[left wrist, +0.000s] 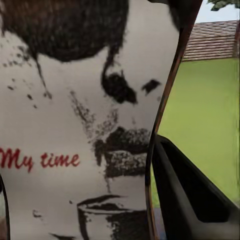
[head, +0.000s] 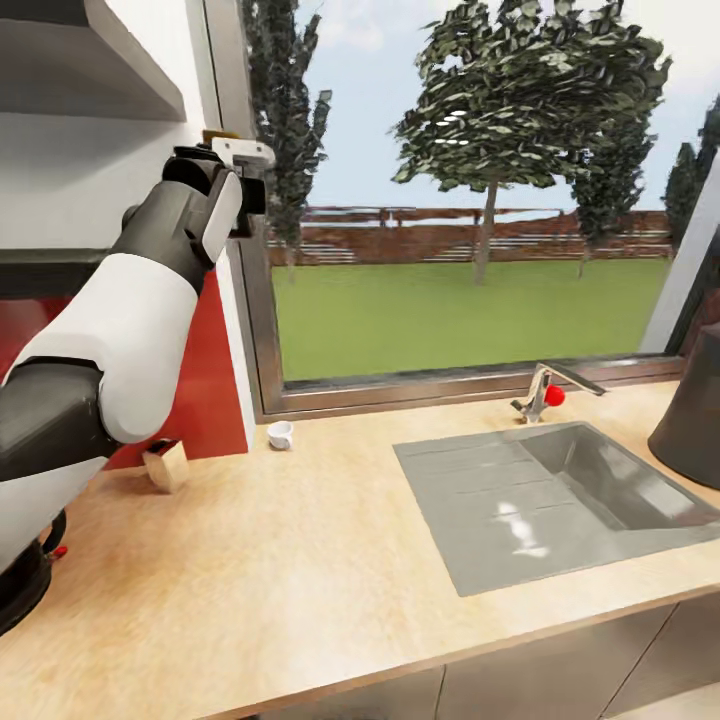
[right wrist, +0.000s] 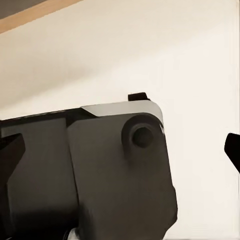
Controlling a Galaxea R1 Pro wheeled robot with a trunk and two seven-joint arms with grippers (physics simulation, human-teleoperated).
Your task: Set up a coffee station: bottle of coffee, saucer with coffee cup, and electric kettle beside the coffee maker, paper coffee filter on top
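My left arm is raised beside the window frame. Its gripper (head: pixel 243 168) is shut on the bottle of coffee (head: pixel 244 150), whose white label and a bit of yellow lid show above the fingers. In the left wrist view the white label (left wrist: pixel 75 125) with red "My time" lettering is very close, with one dark finger (left wrist: pixel 190 200) beside it. The tiny white coffee cup (head: pixel 280 434) stands on the kitchen countertop (head: pixel 300 570) by the window sill. My right gripper (right wrist: pixel 121 148) is open, its fingertips wide apart in front of a pale surface.
An inset steel sink (head: pixel 560 500) with a faucet (head: pixel 545 392) lies at the right. A dark grey body (head: pixel 692 425) is cut by the right edge. A small tan box (head: pixel 166 466) sits near the red wall. A black object (head: pixel 22 585) is half hidden behind my arm.
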